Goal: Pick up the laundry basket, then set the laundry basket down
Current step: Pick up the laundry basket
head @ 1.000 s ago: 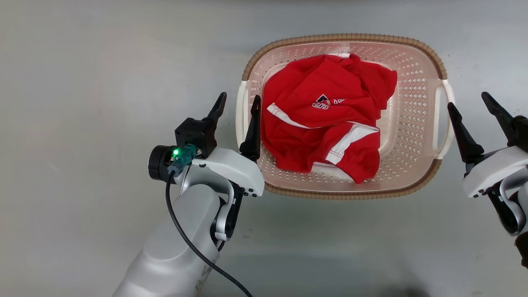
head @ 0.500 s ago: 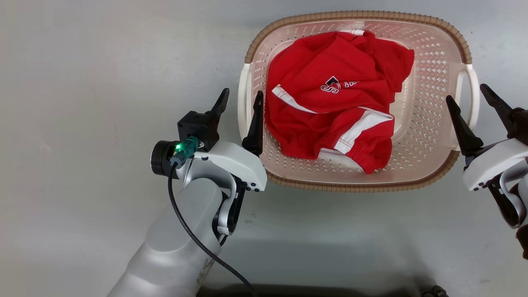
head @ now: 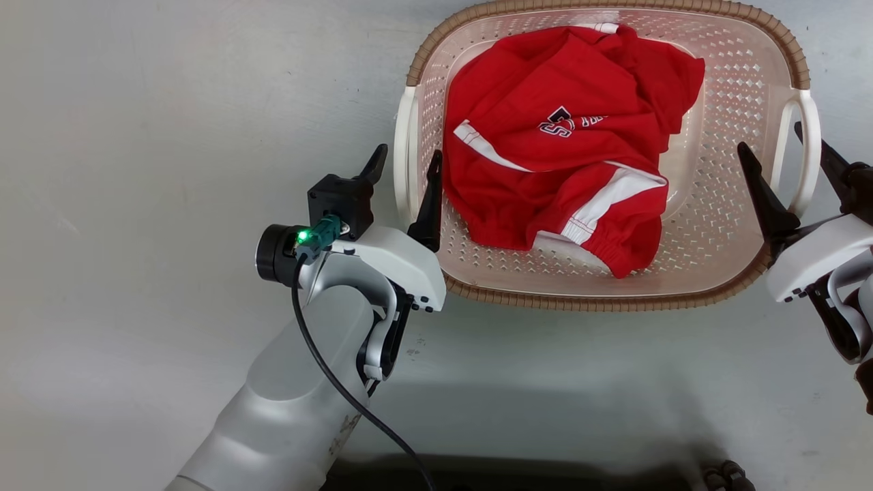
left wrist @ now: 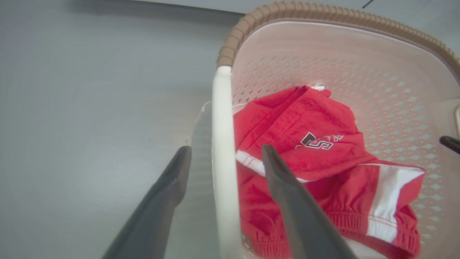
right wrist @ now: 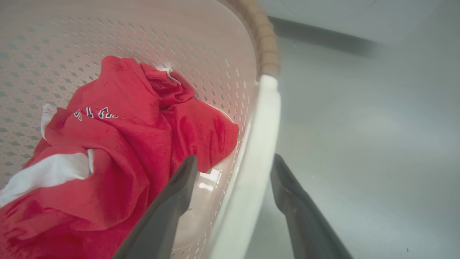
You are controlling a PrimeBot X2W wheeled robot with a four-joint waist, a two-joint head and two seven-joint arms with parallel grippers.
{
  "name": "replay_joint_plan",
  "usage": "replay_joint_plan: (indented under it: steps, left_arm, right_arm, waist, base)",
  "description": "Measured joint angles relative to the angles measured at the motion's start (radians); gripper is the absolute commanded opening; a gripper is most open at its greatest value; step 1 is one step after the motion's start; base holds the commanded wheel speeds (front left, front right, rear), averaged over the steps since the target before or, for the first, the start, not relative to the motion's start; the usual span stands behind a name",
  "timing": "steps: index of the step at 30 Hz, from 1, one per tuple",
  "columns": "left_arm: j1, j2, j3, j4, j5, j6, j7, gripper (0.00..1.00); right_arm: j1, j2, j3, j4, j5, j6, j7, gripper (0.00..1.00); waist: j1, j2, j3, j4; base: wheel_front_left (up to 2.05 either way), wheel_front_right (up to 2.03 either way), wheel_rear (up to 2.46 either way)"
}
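the laundry basket (head: 740, 102) is smooth pale plastic pierced with small holes. its brown rim (head: 580, 303) is moulded with a ribbed, woven look. its left handle (head: 404, 164) is glossy white plastic. the garment (head: 545, 170) is soft, creased red cloth. the floor (head: 170, 170) is grey, smooth and faintly shiny.

The far rim of the laundry basket (head: 600, 303) is cut by the head view's top edge; the red garment (head: 566, 136) hides much of its floor, lettering too crumpled to read; the right gripper (head: 771, 136) runs off the side
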Motion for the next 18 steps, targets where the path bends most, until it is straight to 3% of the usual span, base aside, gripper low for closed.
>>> replay_joint_plan:
  steps: [18]
  left_arm:
    - [-0.044, 0.000, -0.072, 0.106, -0.048, 0.000, 0.000, 1.00]
  right_arm:
    - [0.000, 0.014, 0.034, 0.015, 0.000, 0.000, 0.000, 1.00]
  waist:
    - [0.0000, 0.0000, -0.010, -0.020]
  base:
    - [0.00, 0.00, 0.00]
